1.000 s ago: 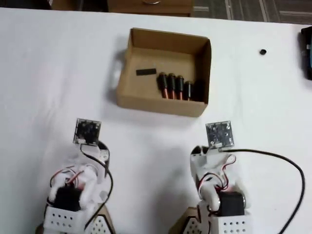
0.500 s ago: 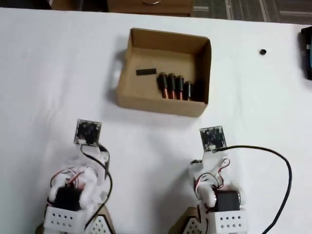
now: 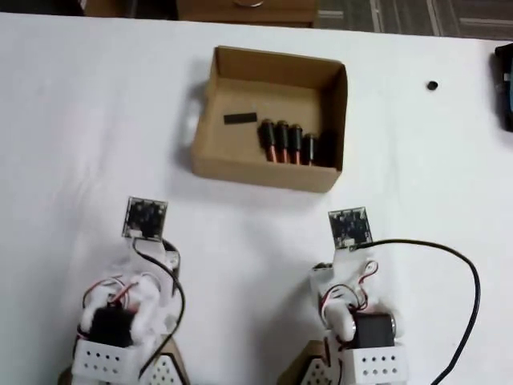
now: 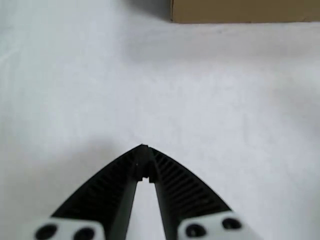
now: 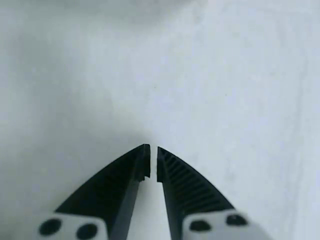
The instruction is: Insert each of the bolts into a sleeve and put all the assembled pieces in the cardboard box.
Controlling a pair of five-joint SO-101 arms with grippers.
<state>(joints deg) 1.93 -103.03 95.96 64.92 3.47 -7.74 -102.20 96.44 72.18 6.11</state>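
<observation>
Step, my read: task looked near done. Assembled pieces (image 3: 292,143) lay side by side in cardboard box (image 3: 276,58), 12 o'clock on counter (image 3: 80,120). Small black bit (image 3: 432,84) sat loose at 2 o'clock, well apart from box; couldn't tell if bolt or sleeve. Next, if it's a part: you'd need right arm (image 3: 353,313) out toward 2 o'clock w/ pincer spread. Pose: left arm (image 3: 128,305) folded low at 7 o'clock, right at 5. Left pincer (image 4: 144,150) was pressed together, empty; right pincer (image 5: 153,150) nearly so, thin slit, empty.

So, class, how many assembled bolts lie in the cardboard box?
4 bolts side by side in the right half of the box; the spot to their right, by the wall, is shadowed and uncertain.
</observation>
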